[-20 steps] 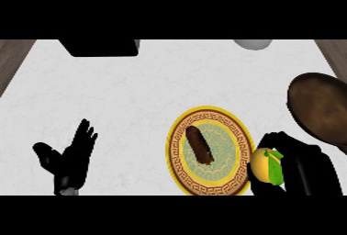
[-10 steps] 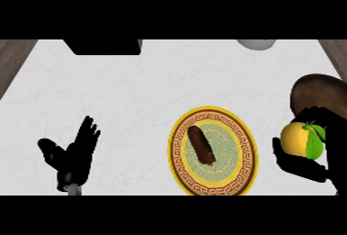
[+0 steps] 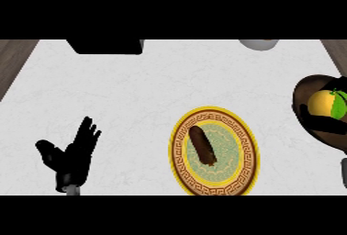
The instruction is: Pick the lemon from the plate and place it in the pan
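Counter (image 3: 169,78), pale and marbled, seen steeply from above, with strips of wood showing at its upper corners. Lemon (image 3: 320,103), yellow with a green leaf on its right side, lies within the outline of the pan (image 3: 308,123), a dark brown vessel cut off by the view's right edge. It cannot be told whether the lemon rests on the pan's floor or is held above it. Plate (image 3: 180,156), round with a yellow rim and a patterned brown band, stands left of the pan and apart from it. It carries a dark brown stick (image 3: 202,145), lying slantwise across its pale green middle.

Left hand (image 3: 69,156) shows at the lower left, well apart from the plate, relaxed with its fingers straight and pointing up, holding nothing. A grey sliver of forearm (image 3: 344,172) enters at the lower right edge, below the pan. The right hand cannot be made out against the dark pan, and its state cannot be told.

A black block (image 3: 105,46) and a pale grey vessel (image 3: 258,44) sit at the counter's far edge, both partly cut off.
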{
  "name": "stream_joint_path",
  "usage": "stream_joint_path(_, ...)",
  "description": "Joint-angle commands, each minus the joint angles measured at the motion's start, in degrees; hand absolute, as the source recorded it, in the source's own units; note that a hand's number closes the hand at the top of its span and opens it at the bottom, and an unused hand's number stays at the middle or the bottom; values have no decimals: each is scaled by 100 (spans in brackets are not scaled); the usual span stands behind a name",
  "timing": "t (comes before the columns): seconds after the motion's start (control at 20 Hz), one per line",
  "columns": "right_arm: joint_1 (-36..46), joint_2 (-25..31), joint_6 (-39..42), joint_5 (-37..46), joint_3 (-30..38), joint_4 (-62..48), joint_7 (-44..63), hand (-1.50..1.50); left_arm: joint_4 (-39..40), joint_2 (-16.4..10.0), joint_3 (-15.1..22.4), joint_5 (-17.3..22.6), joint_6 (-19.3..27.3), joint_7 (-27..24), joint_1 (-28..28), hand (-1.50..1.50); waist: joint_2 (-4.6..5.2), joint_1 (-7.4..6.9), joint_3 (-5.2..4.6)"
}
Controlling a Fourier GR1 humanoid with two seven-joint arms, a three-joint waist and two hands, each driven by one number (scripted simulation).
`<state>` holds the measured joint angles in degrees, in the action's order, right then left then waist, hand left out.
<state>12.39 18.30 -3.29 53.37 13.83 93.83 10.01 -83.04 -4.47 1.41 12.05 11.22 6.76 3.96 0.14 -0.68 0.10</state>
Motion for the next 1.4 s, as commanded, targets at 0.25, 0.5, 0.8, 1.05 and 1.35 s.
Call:
stream_joint_path(0.25, 1477, 705, -1285, -446, 949, -3786, -1699, 150, 107, 20, -57, -20, 19, 78, -202, 0, 43, -79, 3)
stream_joint_path(0.5, 2432, 1277, -1546, -608, 1327, -5645, -2475, 150, 183, 187, 151, -185, 84, 1, -198, 0, 80, -168, 9)
stream_joint_path(0.8, 2565, 1505, -1350, 26, 1096, -6894, -2140, -150, 158, 229, 205, -176, 41, -2, -246, 0, 164, -342, 23)
stream_joint_path(1.05, 2863, 1615, -1896, -265, 1446, -7406, -3037, -150, 124, 36, 53, -60, -107, 112, -338, 0, 148, -316, 30)
stream_joint_path(1.35, 3223, 1479, -841, -1603, 2446, -7520, -4028, -150, 95, 191, 163, -128, 12, 97, -225, 0, 127, -255, 47)
